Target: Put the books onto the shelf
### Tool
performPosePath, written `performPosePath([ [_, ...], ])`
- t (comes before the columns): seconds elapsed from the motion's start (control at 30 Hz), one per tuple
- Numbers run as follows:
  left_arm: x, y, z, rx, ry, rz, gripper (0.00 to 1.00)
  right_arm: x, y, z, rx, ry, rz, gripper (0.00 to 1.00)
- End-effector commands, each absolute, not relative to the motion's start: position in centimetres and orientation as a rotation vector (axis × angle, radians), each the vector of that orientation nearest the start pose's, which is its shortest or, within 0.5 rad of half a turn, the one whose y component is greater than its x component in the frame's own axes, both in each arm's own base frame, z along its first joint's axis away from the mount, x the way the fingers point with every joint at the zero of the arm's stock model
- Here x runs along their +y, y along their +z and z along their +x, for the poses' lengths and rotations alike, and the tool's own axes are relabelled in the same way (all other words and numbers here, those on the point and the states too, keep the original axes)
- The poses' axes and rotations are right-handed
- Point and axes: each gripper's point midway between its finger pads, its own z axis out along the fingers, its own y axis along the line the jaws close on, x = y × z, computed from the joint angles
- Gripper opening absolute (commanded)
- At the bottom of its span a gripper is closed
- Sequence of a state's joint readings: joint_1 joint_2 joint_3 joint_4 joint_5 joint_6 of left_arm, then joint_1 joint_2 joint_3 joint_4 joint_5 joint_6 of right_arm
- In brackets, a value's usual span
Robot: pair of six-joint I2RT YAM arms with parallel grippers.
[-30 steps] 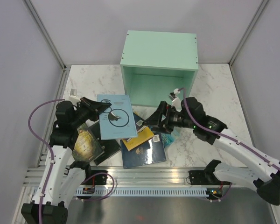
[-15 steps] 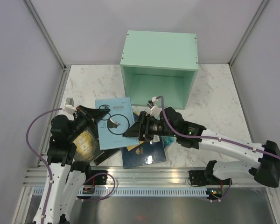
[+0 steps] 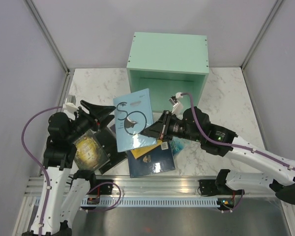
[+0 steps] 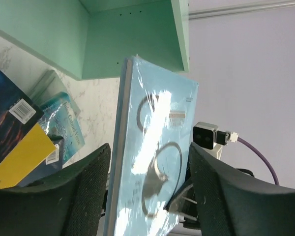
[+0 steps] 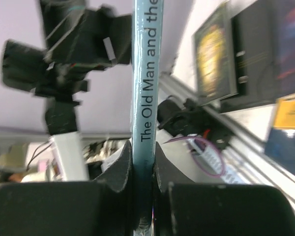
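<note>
Now, your right gripper (image 3: 155,130): closed on the light blue book (image 3: 132,120); in the right wrist view you see its fingers (image 5: 117,167) pinching the spine from both sides.
Your left gripper (image 3: 105,110): jaws spread wide and gripping nothing; in the left wrist view the blue cover stands between the two fingers, and whether either one touches it you cannot tell.
Light blue book: lifted off the worktop (image 3: 226,108), standing on edge and leaning, above the pile and between your two grippers, just in front of the shelf's opening.
Shelf (image 3: 167,54): mint-green box at the middle of the worktop's far edge, open side facing the near edge.
Pile: lies flat toward the near edge, left of the middle.
Gold-brown book (image 3: 88,150): at the left end of the pile.
Black book (image 3: 110,147): just beside it.
Yellow book (image 3: 151,144): partly on top of the dark navy book (image 3: 152,160).
</note>
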State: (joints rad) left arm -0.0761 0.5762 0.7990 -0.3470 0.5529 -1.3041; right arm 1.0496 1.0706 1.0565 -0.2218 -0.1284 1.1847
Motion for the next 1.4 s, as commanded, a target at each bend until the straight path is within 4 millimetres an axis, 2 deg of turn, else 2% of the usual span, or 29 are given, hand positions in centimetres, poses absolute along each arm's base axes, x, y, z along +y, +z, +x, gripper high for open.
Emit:
performPosePath([
  [0.0,-14.6,34.8,20.9,1.872,-1.349,-0.514,0.7,30.7,38.1,16.6,1.995,1.457,0.111,0.0],
  [0.03,-14.4,36.0,20.8,1.86,-1.315,-0.457,0.73,29.0,38.3,18.3,1.985,1.392,0.149,0.0],
  [0.07,-14.4,36.0,20.7,1.879,-1.297,-0.452,0.78,28.2,39.1,18.9,1.97,1.371,0.159,0.0],
  [0.1,-14.3,36.1,20.8,1.887,-1.27,-0.429,0.89,27.3,41.6,19.2,1.921,1.381,0.148,0.0],
  [0.13,-14.1,36.8,21.0,1.878,-1.252,-0.422,0.99,25.6,41.7,20.7,1.925,1.297,0.161,0.0],
  [0.17,-14.0,36.9,21.0,1.879,-1.243,-0.42,1.0,25.3,41.9,21.8,1.942,1.253,0.166,0.0],
  [0.2,-14.0,36.9,20.9,1.882,-1.235,-0.418,1.0,24.4,45.3,22.0,1.875,1.248,0.143,0.0],
  [0.23,-13.9,36.9,20.8,1.883,-1.234,-0.42,1.0,23.3,45.3,23.0,1.907,1.194,0.156,0.0],
  [0.27,-13.9,36.7,20.7,1.887,-1.235,-0.422,1.0,23.4,44.9,24.6,1.935,1.131,0.133,0.0],
  [0.3,-13.9,36.6,20.6,1.89,-1.235,-0.425,1.0,22.7,48.0,24.7,1.874,1.133,0.123,0.0],
  [0.33,-13.9,36.3,20.6,1.897,-1.237,-0.433,1.0,21.6,48.0,25.8,1.892,1.087,0.151,0.0],
  [0.37,-13.9,36.2,20.4,1.894,-1.239,-0.434,1.0,22.2,47.3,27.4,1.932,1.075,0.134,0.0],
  [0.4,-13.9,36.0,20.2,1.897,-1.24,-0.438,1.0,21.5,49.3,27.6,1.892,1.082,0.131,0.0],
  [0.43,-13.9,35.9,20.1,1.898,-1.241,-0.44,0.99,20.1,49.0,29.0,1.906,1.049,0.177,0.0],
  [0.47,-13.9,36.0,19.8,1.893,-1.241,-0.437,0.99,20.3,48.3,30.2,1.944,1.072,0.176,0.0],
  [0.5,-13.9,36.0,19.6,1.892,-1.244,-0.436,0.98,19.7,48.6,30.9,1.939,1.082,0.187,0.0],
  [0.53,-13.9,35.9,19.4,1.897,-1.242,-0.441,0.98,18.1,48.2,32.3,1.949,1.072,0.233,0.0],
  [0.67,-13.7,35.8,18.5,1.892,-1.234,-0.443,0.96,16.6,45.1,36.5,2.074,1.152,0.267,0.0],
  [0.7,-13.6,35.9,18.2,1.885,-1.23,-0.441,0.96,16.5,44.6,36.9,2.095,1.158,0.229,0.0],
  [0.73,-13.6,35.8,18.1,1.885,-1.227,-0.444,0.96,15.8,42.7,38.2,2.155,1.144,0.263,0.0],
  [0.77,-13.5,35.8,18.0,1.883,-1.224,-0.444,0.96,15.5,42.3,38.7,2.171,1.147,0.261,0.0],
  [0.8,-13.5,35.8,17.9,1.881,-1.221,-0.441,0.96,14.5,43.0,39.1,2.149,1.133,0.243,0.0],
  [0.97,-13.4,35.7,17.7,1.884,-1.212,-0.439,0.95,12.3,41.3,40.6,2.194,1.171,0.287,0.02],
  [1.03,-13.4,35.5,17.6,1.888,-1.209,-0.44,0.94,11.9,40.2,40.6,2.225,1.179,0.302,0.11],
  [1.07,-13.4,35.4,17.7,1.892,-1.207,-0.444,0.94,11.5,39.7,40.8,2.235,1.158,0.301,0.3],
  [1.13,-13.3,35.2,17.7,1.901,-1.204,-0.45,0.94,10.8,39.0,41.0,2.252,1.122,0.333,0.49],
  [1.17,-13.4,35.2,17.7,1.9,-1.204,-0.447,0.94,10.5,38.7,41.0,2.256,1.108,0.339,0.68],
  [1.27,-13.3,35.0,17.7,1.904,-1.199,-0.45,0.94,9.9,37.8,41.2,2.28,1.064,0.347,0.77],
  [1.37,-13.3,34.6,17.7,1.913,-1.194,-0.457,0.94,9.1,36.9,41.1,2.308,0.999,0.371,0.79],
])
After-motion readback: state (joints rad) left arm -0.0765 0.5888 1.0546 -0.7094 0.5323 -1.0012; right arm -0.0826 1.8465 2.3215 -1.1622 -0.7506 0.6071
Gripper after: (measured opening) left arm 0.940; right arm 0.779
